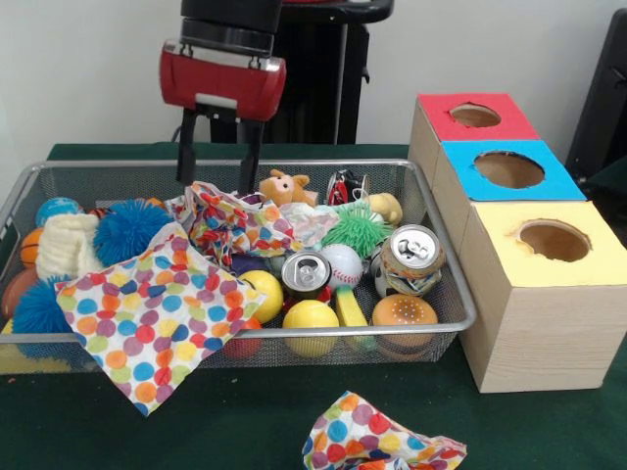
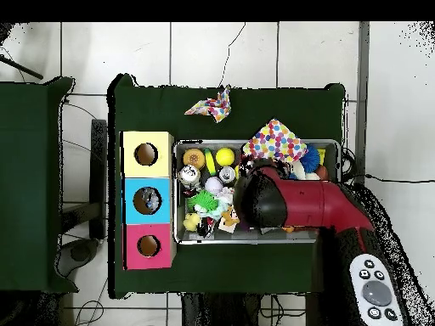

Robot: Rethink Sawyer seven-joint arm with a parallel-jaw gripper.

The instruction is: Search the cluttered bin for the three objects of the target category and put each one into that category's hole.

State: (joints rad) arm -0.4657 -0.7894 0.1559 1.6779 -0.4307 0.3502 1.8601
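Note:
My gripper [image 1: 217,186] hangs open over the back left of the wire bin [image 1: 462,294], its two black fingers [image 1: 185,157] just above a crumpled dotted cloth [image 1: 227,223], with nothing between them. The bin holds two drink cans [image 1: 307,272] [image 1: 411,257], a baseball [image 1: 342,264], yellow balls [image 1: 311,318], a toy hamburger [image 1: 404,311], a blue spiky ball [image 1: 131,230], a green spiky ball [image 1: 355,230] and a plush animal [image 1: 285,188]. To the right stand boxes with a red hole [image 1: 475,116], a blue hole [image 1: 508,169] and a yellow hole [image 1: 554,240]. In the overhead view the arm [image 2: 289,202] hides the bin's middle.
A large polka-dot cloth [image 1: 147,318] drapes over the bin's front left rim. Another dotted cloth [image 1: 377,436] lies on the green table in front of the bin, and shows as a cloth [image 2: 210,104] from above. Orange and blue balls [image 1: 57,209] crowd the bin's left end.

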